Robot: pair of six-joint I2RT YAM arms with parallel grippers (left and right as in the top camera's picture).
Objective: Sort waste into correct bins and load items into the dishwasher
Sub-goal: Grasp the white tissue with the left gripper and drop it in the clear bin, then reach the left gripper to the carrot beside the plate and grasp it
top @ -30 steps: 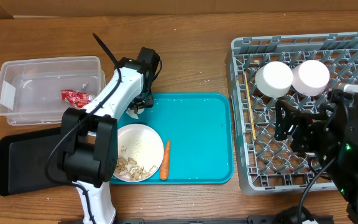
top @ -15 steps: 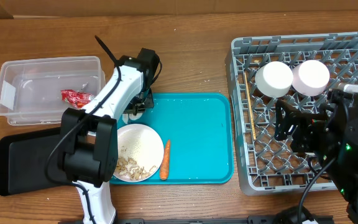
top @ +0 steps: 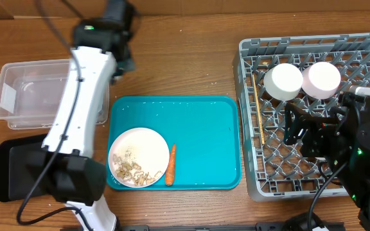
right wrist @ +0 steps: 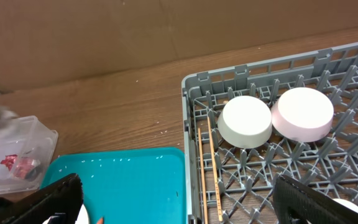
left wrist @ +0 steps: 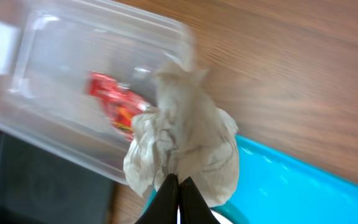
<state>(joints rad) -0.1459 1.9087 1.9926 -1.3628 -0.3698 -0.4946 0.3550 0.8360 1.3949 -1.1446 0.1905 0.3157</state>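
Note:
My left gripper [left wrist: 178, 180] is shut on the crumpled white tissue [left wrist: 185, 143] and holds it in the air by the far right corner of the clear tub [left wrist: 73, 81]. The red wrapper [left wrist: 117, 109] lies inside that tub. In the overhead view the left gripper [top: 122, 61] is raised by the tub's [top: 18, 96] right end. The white plate [top: 140, 157] with rice and scraps and the carrot [top: 170, 163] lie on the teal tray [top: 204, 128]. Three bowls [top: 283, 81] [top: 321, 79] and the chopsticks [top: 257, 109] sit in the grey dish rack [top: 249, 179]. My right gripper [right wrist: 185, 205] hangs open over the rack's middle.
The flat black tray [top: 18, 167] lies in front of the clear tub at the left. Bare wooden table shows between the teal tray and the back edge. The left arm's white link crosses above the tub's right end and the black tray.
The left gripper has shut on the tissue, lifted it off the teal tray and carried it back and up toward the tub. The right arm has not moved.

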